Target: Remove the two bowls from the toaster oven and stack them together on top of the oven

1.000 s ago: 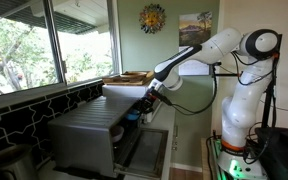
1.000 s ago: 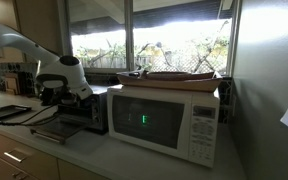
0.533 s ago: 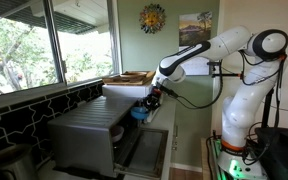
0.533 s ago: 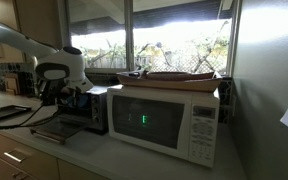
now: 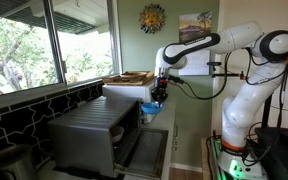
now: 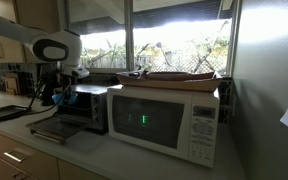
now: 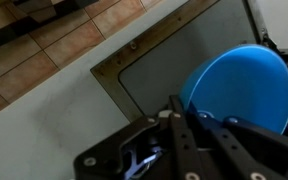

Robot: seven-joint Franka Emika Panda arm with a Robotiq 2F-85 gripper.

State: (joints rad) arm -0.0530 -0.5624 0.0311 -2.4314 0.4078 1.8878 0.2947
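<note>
Toaster oven [image 5: 84, 135] left of gripper, door [image 7: 149, 75] dropped flat. Gripper [image 5: 158, 98] clamped on rim of light blue bowl [image 7: 239, 85]. Bowl hangs just under gripper, over door, tilted, hollow toward wrist camera. Round, no long axis.

Camera layout. In an exterior view, the camera sits close behind the toaster oven [image 5: 89, 135], facing along the tabletop [image 5: 156, 150] toward the arm [image 5: 199, 48]. In an exterior view, it looks past the near microwave [image 6: 164, 115] to the same oven, farther off. The wrist view looks steeply down, close above the oven door [image 7: 149, 72].
</note>
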